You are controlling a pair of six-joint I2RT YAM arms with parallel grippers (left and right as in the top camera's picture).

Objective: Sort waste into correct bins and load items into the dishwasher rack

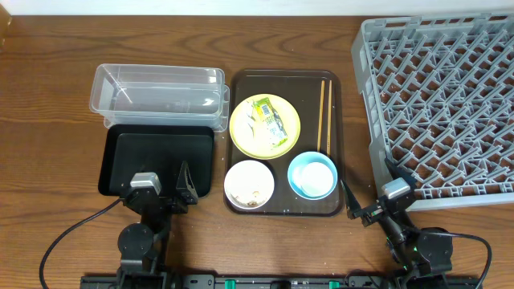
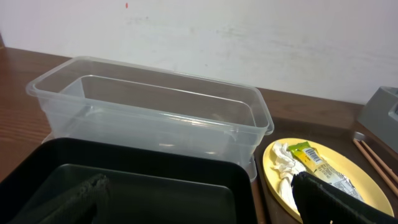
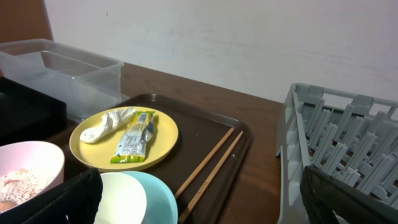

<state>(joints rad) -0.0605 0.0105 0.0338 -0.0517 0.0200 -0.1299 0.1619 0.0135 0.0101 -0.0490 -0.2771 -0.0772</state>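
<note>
Wrapper [image 1: 271, 120] position: flat on the round pale-yellow plate [image 1: 245, 140], which sits at the rear left of the dark brown serving tray [image 1: 281, 76]. A crumpled white paper scrap [image 3: 106, 123] touches one end of it.

Judged handling: thin glossy film, very light, soft and likely slippery. It should crush under the pads, so a pinch across the raised middle or at the crumpled end seems safest, clear of the rigid plate.

Thin wooden chopsticks [image 1: 324, 112] lie along the serving tray's right edge and would probably roll. The white bowl [image 1: 249, 183], front left on the serving tray, holds whitish grains [image 3: 15, 180]. The light-blue bowl [image 1: 312, 175] sits front right.

Left of the serving tray are the clear tub [image 1: 158, 95] and the matte black tray [image 1: 128, 160]. Right of it is the grey lattice rack [image 1: 442, 96].

Both the left gripper [image 1: 165, 189] and the right gripper [image 1: 372, 193] stand with fingers spread, holding nothing.
</note>
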